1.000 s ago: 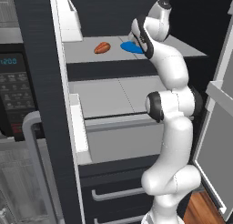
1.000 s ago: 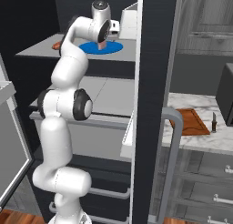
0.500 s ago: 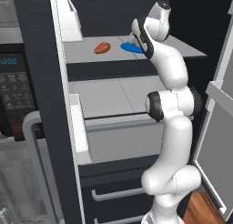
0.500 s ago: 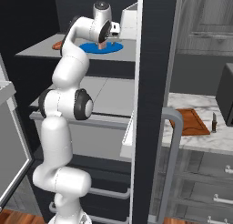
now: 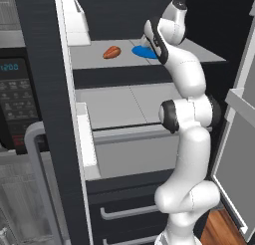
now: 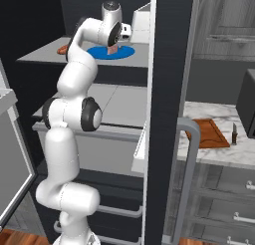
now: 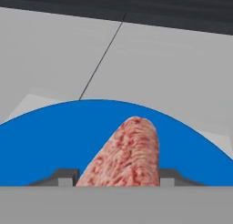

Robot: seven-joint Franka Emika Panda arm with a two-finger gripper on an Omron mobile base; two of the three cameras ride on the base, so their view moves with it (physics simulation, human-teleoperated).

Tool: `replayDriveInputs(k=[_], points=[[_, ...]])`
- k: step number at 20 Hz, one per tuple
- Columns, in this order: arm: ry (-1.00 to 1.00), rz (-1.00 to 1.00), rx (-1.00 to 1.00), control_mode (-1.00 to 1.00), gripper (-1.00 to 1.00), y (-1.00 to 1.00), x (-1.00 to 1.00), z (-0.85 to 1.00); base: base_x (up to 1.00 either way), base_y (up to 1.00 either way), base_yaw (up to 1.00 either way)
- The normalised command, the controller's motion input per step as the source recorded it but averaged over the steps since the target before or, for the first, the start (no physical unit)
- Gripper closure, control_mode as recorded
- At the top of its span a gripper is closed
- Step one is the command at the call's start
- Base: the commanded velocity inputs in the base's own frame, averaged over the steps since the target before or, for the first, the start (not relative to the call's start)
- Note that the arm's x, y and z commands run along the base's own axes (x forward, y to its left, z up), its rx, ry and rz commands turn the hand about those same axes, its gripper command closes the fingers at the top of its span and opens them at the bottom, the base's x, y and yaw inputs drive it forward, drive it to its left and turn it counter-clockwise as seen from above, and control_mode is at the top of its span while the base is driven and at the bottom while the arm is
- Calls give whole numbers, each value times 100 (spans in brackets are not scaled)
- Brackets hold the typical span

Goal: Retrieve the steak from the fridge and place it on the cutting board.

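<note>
1. The fridge (image 5: 45,64) stands open, and the white arm reaches up to its top shelf (image 5: 99,57), in the upper middle of the left base view.
2. The claw (image 7: 117,176) hangs low over a round blue plate (image 7: 54,141) that lies on that shelf; in the hand view the plate spreads across the lower half of the frame.
3. The steak (image 7: 127,157) lies on the plate, a mottled pinkish-red slab running from the bottom centre of the hand view up toward the middle.
4. The two dark fingertips (image 7: 63,176) stand one on each side of the steak's near end, spread apart; whether they touch the meat I cannot tell.
5. In the right base view the steak (image 6: 114,50) shows as a small pink piece just under the hand, on the plate (image 6: 99,52).
6. An orange-brown oval food item (image 5: 111,52) lies on the same shelf, left of the plate (image 5: 142,52) in the left base view, apart from it.
7. The cutting board (image 6: 208,132) lies on the marble table (image 6: 219,152) at the right of the right base view, with a small knife (image 6: 233,133) just beside its right edge.
8. A black microwave (image 5: 15,97) with a keypad shows at the left edge of the left base view.
</note>
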Motion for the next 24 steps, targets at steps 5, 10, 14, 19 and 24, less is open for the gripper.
replayDriveInputs(k=[5, 10, 14, 19, 24], points=[[-27, -2, 0, -100, 100, 0, -3, 6, 0, 0, 0], [-25, -3, 0, -100, 100, 0, -5, 5, 0, 0, 0], [0, 0, 0, -100, 100, 0, -8, 0, 0, 0, 0], [-16, 0, 0, -100, 100, 0, -83, 1, 0, 0, 0], [-24, 0, 2, -100, 100, 0, -100, 1, 0, 0, 0]])
